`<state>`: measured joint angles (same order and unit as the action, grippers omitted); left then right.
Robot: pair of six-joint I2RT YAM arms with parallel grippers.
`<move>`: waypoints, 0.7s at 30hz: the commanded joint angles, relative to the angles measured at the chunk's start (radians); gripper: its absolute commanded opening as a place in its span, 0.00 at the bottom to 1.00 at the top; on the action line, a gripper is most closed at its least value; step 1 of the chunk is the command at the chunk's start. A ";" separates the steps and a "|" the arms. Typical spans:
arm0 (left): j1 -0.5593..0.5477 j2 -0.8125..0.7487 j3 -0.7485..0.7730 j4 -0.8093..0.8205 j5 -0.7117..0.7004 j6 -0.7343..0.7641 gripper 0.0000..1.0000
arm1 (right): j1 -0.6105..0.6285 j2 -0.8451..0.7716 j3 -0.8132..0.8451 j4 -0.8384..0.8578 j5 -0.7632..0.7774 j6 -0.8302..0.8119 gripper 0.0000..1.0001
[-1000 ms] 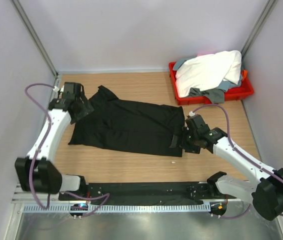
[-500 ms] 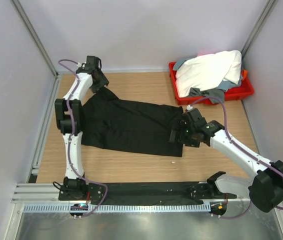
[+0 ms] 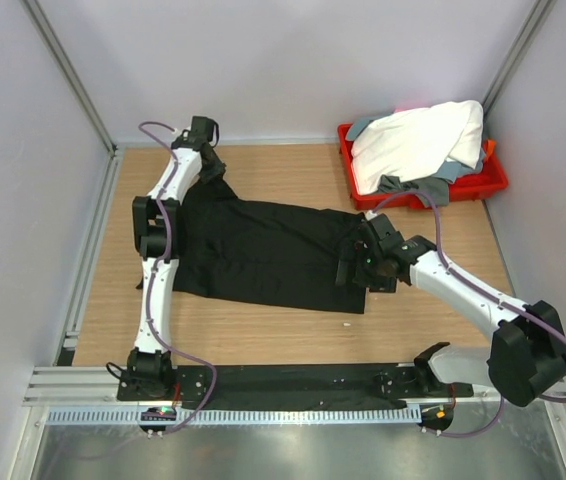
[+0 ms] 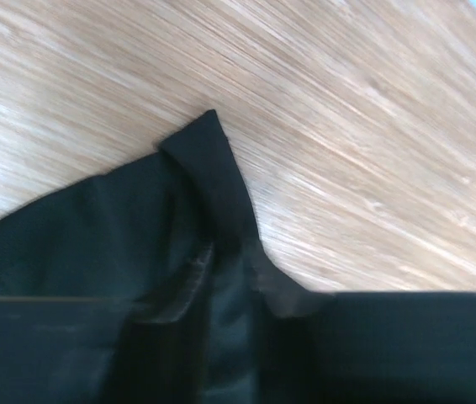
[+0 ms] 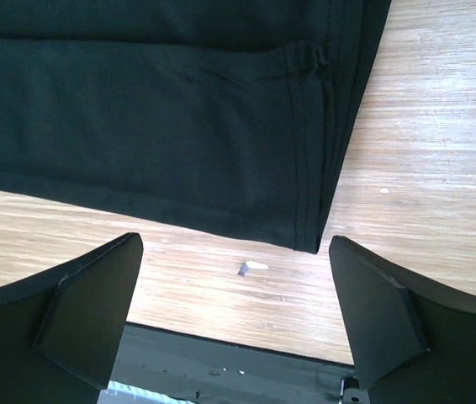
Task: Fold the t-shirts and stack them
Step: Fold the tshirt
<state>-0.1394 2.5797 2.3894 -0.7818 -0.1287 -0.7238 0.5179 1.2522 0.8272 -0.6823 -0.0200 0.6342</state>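
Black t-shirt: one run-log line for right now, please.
black t-shirt: spread on table | right jaws: open, over hem corner | left jaws: state unclear, at sleeve | white t-shirt: in red tray

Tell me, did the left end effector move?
Yes. The left end effector swung from beside the left wall toward the back wall, nearer the red tray.

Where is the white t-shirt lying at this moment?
In the top external view, the white t-shirt lies crumpled in the red tray, at the far right corner of the table.
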 commanded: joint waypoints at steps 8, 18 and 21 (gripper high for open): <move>0.001 -0.154 -0.025 -0.030 -0.023 0.046 0.00 | 0.004 0.033 0.044 0.053 0.060 -0.024 1.00; 0.001 -0.628 -0.485 -0.059 -0.135 0.090 0.00 | -0.024 0.266 0.438 -0.005 0.175 -0.082 1.00; 0.003 -0.691 -0.536 -0.115 -0.135 0.100 0.00 | -0.050 0.354 0.565 -0.022 0.189 -0.108 1.00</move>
<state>-0.1390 1.9533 1.8977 -0.8524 -0.2230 -0.6525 0.4938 1.5471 1.2804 -0.6891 0.1116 0.5720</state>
